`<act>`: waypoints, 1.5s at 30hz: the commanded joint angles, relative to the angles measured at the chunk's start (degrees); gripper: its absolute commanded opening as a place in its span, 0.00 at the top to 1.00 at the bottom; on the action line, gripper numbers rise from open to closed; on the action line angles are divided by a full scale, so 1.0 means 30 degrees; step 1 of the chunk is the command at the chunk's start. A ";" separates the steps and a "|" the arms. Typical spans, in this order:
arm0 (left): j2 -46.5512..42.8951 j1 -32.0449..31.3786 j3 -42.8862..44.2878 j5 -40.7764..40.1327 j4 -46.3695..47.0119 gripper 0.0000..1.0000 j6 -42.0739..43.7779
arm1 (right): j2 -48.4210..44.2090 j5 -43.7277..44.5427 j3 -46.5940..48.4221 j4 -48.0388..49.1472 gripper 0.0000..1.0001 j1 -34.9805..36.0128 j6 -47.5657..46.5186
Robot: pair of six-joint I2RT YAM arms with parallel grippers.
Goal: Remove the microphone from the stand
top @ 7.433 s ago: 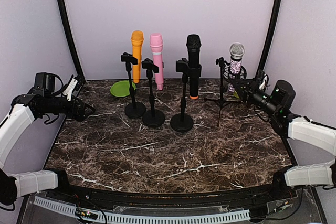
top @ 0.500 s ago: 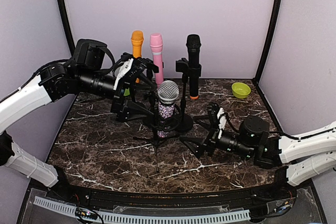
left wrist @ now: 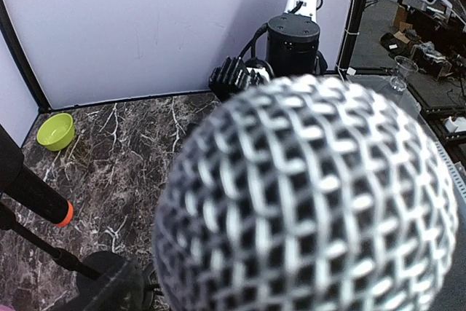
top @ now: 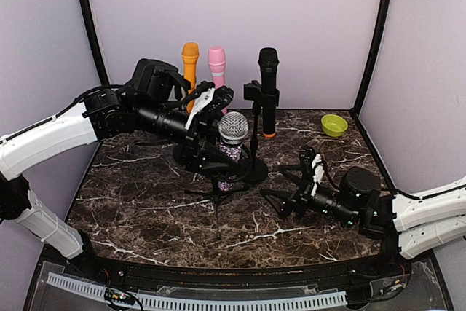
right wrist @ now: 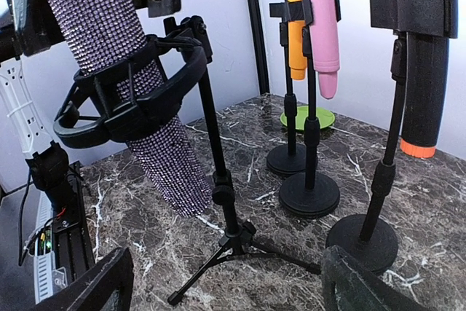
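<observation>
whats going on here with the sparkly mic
The left gripper reaches in from the side, its fingers either side of the upper body of the rhinestone microphone; whether it is clamped is unclear. The microphone sits tilted in the ring cradle of its tripod stand, not yet lifted out. The right gripper is open, well above the table, short of the tripod stand.

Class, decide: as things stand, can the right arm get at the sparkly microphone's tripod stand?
Probably yes. The right gripper, jaws open, faces the tripod from well above its feet, with only bare table between them.
</observation>
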 commanded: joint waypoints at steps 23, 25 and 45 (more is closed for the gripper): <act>-0.0845 -0.0176 0.1503 0.0523 0.0358 0.73 0.2449 | 0.1068 0.0110 0.0751 0.1801 0.18 0.0147 0.0383; -0.0865 -0.0176 0.1730 0.0559 0.0052 0.73 0.2332 | 0.1130 -0.0031 0.0893 0.1776 0.17 0.0151 0.0287; -0.1054 -0.0176 0.2609 0.0432 0.0166 0.72 0.1336 | 0.2879 -0.3217 0.5519 0.0796 0.11 0.0150 -0.0529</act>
